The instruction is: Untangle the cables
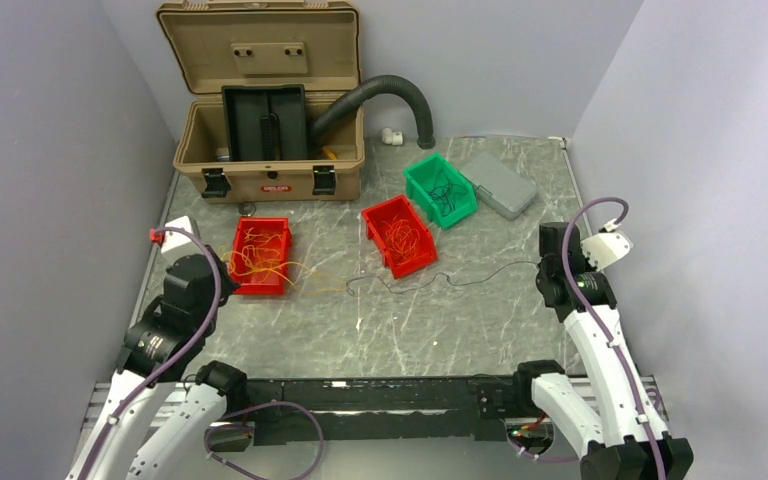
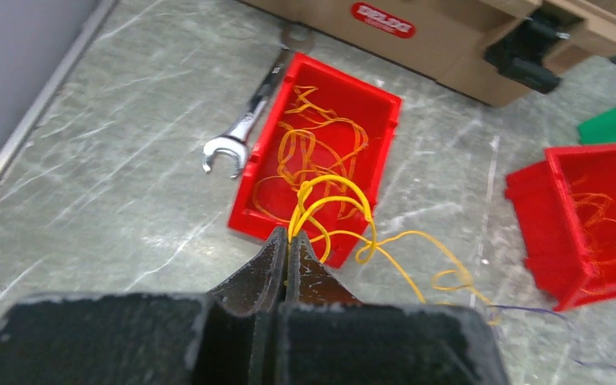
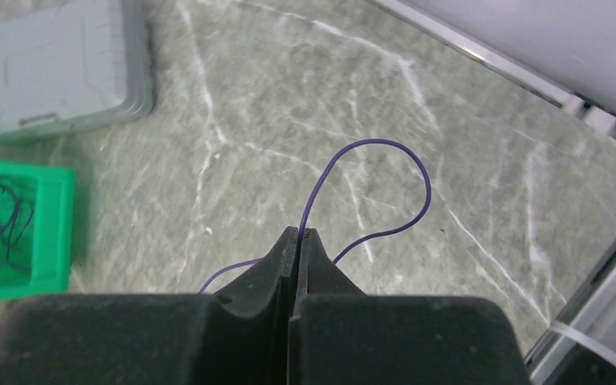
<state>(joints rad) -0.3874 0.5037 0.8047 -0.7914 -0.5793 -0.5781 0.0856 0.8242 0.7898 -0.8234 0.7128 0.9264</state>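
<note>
Cables, gripped for separation.
Left end effector (image 2: pixel 289 241) clenched on yellow cable (image 2: pixel 333 178) beside red bin (image 2: pixel 387 152); right end effector (image 3: pixel 298 234) clenched on purple cable (image 3: pixel 377 142) above worktop (image 3: pixel 489 120). Best drawn apart slowly.

Only readable thing I can find is a red oval badge (image 2: pixel 381 19) with white capital letters. It's on the front wall of the tan hard plastic case (image 2: pixel 449 44), sitting between its two black latches (image 1: pixel 215 183). In the left wrist view it looks like "DELOX", but it's soft enough that I wouldn't swear to every letter. From the top camera the same badge is just a red smudge, no chance of reading it.
</note>
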